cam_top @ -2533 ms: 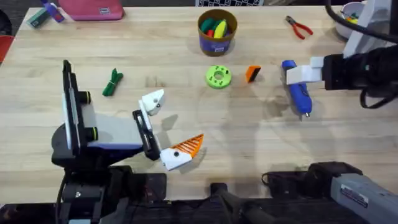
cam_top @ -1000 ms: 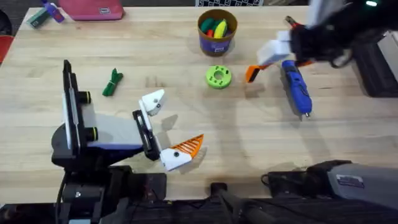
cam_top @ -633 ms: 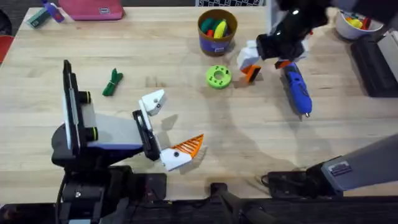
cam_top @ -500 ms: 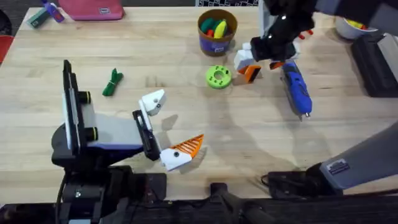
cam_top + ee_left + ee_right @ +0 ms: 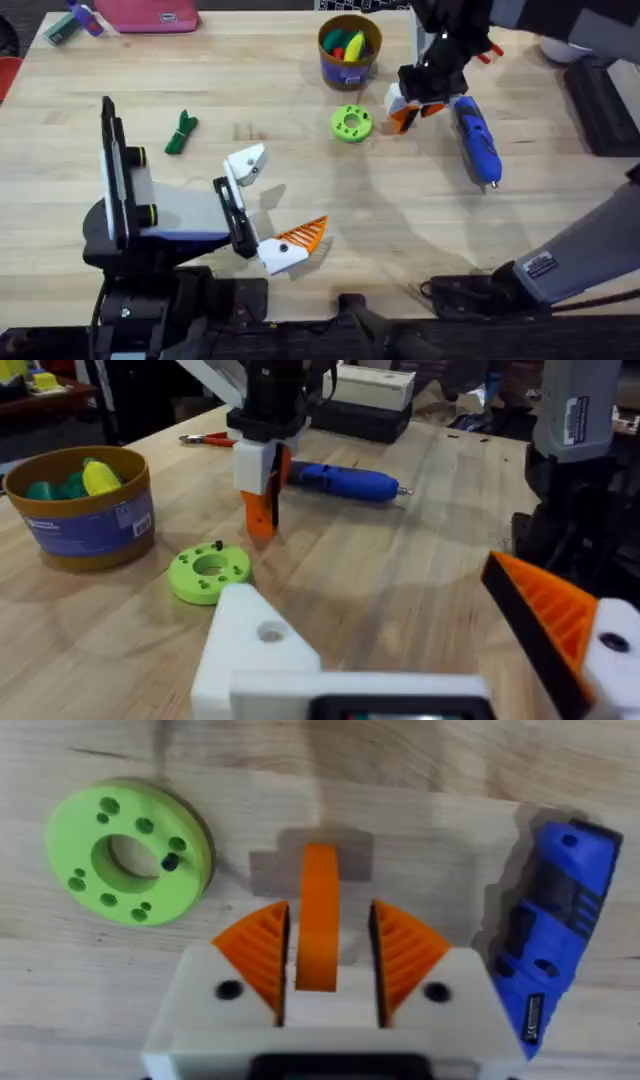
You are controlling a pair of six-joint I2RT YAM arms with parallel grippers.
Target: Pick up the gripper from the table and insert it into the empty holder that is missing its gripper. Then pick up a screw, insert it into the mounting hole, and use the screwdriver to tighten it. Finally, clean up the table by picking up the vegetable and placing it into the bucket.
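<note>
The gripper [image 5: 319,915] stands on the wooden table [image 5: 300,190], between the green disc [image 5: 351,123] and the screwdriver [image 5: 477,143]; the right gripper [image 5: 322,952] has its orange pads on both sides of it (contact unclear); the left gripper [image 5: 272,205] is spread wide, one finger being the empty holder [image 5: 245,164].

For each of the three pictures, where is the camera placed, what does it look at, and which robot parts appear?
Overhead: above the bases, looking down at the table; both arms show.
Left wrist: low, facing the bucket and right gripper; own empty holder below.
Right wrist: straight down on the gripper between its pads.
Shared: green disc, screwdriver.
</note>
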